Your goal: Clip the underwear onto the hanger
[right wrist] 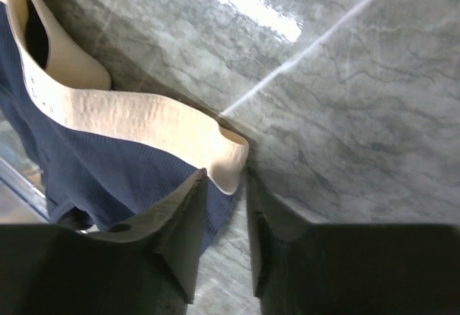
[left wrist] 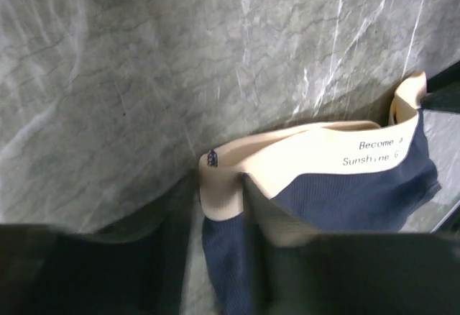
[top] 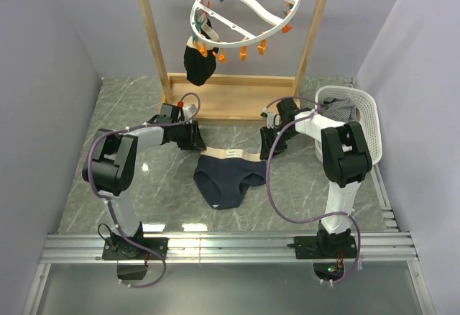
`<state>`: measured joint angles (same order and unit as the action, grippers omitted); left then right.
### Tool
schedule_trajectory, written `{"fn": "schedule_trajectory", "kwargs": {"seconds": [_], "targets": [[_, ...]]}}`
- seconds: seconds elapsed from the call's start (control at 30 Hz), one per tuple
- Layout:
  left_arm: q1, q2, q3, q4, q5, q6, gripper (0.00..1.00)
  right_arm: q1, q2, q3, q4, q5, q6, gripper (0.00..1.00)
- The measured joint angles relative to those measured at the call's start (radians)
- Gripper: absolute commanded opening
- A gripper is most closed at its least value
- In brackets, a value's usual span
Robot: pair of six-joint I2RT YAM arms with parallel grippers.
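Observation:
The underwear [top: 223, 178], navy with a cream waistband, lies flat on the marble table between my two arms. My left gripper [top: 195, 141] is down at the waistband's left corner. In the left wrist view its jaws [left wrist: 218, 185] straddle that cream corner of the underwear [left wrist: 345, 200], with a strip of table still showing beside the fabric. My right gripper [top: 267, 146] is at the right corner; its jaws [right wrist: 226, 175] stand apart around the tip of the waistband of the underwear [right wrist: 108, 164]. The hanger [top: 244, 13], a white ring with orange and teal clips, hangs tilted above the back.
A wooden rack [top: 154, 42] at the back carries the ring. A small black garment [top: 198, 63] hangs from clips on its left side. A white basket [top: 359, 113] with a grey striped cloth [top: 341, 110] stands at the right, close behind my right arm.

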<state>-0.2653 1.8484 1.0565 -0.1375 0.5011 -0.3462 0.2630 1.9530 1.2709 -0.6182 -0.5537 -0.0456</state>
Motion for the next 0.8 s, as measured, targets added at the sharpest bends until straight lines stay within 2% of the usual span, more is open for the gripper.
{"fn": "schedule_trajectory", "kwargs": {"seconds": [0.03, 0.07, 0.1, 0.3, 0.4, 0.63, 0.8], "targets": [[0.000, 0.010, 0.003, 0.003, 0.002, -0.006, 0.15, 0.000, 0.000, 0.000, 0.005, -0.005, 0.002, 0.17], [0.000, 0.021, 0.006, 0.007, 0.009, -0.017, 0.07, 0.000, 0.000, 0.000, 0.007, -0.008, 0.005, 0.06], [0.000, 0.031, 0.010, 0.009, 0.011, -0.020, 0.01, 0.001, 0.000, 0.000, 0.012, -0.011, 0.005, 0.00], [0.012, 0.002, 0.024, -0.001, 0.011, -0.005, 0.00, -0.006, -0.065, -0.011, 0.027, -0.009, 0.001, 0.00], [0.031, -0.109, 0.025, -0.010, -0.018, 0.032, 0.00, -0.022, -0.203, -0.020, 0.031, -0.003, -0.013, 0.00], [0.039, -0.482, 0.035, 0.029, -0.046, 0.102, 0.00, -0.084, -0.559, -0.019, 0.077, -0.012, -0.063, 0.00], [0.037, -0.605, 0.030, 0.029, -0.042, 0.123, 0.00, -0.082, -0.703, -0.020, 0.090, -0.018, -0.095, 0.00]]}}
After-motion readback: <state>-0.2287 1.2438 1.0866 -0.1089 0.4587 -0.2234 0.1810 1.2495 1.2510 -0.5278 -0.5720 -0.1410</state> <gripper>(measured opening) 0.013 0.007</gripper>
